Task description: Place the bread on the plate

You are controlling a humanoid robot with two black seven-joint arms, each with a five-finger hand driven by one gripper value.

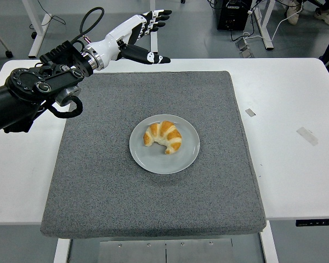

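A golden croissant (164, 136) lies on the grey round plate (185, 159), which sits in the middle of the grey mat (98, 186). My left hand (144, 34) is raised well above the table's far left side, far from the plate. Its white and black fingers (159, 13) are spread and hold nothing. The black left arm (33, 90) comes in from the left edge. The right arm does not show.
The mat covers the middle of the white table (296, 164). Two small pieces of tape (250, 112) lie on the table at the right. Desk legs and a black box (233, 13) stand on the floor beyond the far edge.
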